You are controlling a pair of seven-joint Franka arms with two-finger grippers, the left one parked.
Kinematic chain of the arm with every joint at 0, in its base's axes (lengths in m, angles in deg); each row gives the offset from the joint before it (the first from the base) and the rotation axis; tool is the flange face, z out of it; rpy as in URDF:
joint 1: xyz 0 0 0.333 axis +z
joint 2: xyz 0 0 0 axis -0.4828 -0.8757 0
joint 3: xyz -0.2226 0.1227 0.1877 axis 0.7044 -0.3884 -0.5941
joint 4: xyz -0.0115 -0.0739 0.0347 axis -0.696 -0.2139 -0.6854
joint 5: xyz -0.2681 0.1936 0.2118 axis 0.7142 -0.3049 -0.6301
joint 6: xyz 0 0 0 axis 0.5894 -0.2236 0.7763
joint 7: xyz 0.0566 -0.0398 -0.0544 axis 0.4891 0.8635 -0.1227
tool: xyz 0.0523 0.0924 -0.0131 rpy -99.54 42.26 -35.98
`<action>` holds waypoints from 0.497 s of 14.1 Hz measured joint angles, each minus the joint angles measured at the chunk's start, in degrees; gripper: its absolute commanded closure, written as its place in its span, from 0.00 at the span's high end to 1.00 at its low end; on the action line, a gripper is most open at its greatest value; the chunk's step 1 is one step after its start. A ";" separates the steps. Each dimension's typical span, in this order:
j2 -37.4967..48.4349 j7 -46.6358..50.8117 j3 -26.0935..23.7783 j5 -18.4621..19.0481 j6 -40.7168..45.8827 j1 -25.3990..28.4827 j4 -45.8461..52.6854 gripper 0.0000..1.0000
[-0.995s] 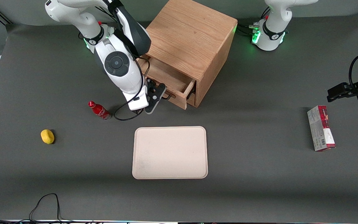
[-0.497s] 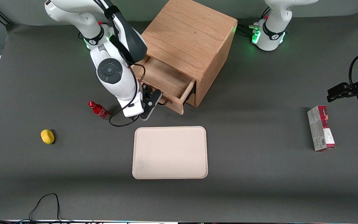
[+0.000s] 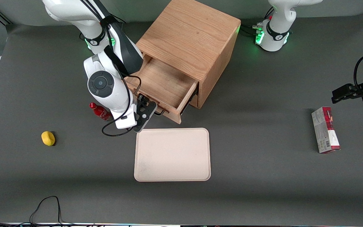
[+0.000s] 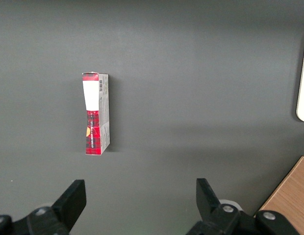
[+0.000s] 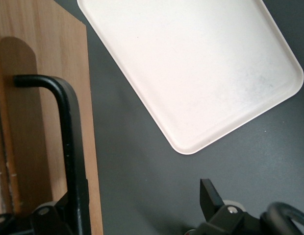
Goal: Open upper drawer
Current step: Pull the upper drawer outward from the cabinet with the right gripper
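Dark grey matting (image 3: 263, 176) covers the table where a cube-shaped light oak cabinet (image 3: 191, 41) stands with its upper drawer (image 3: 162, 86) pulled well out above a pale beige tray (image 3: 172, 154). At the drawer front, the right arm's black two-finger gripper (image 3: 151, 108) sits spread around the long black wire handle (image 5: 68, 142).

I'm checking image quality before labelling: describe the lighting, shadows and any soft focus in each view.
Front view: even overhead light, soft shadows beside the cabinet and under the working arm, green glow at the arm bases; the gripper sits at the upper drawer. Right wrist view: the tray is bright, nearly washed out; the handle looks soft. Left wrist view: flat light, with the box casting a faint shadow.
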 measured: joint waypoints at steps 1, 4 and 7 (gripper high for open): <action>-0.37 -0.01 0.00 0.00 0.17 -0.20 0.54 1.00; -1.46 -0.09 0.00 0.00 0.93 -0.92 2.20 1.00; -2.32 -0.09 0.02 0.00 0.94 -1.90 3.56 1.00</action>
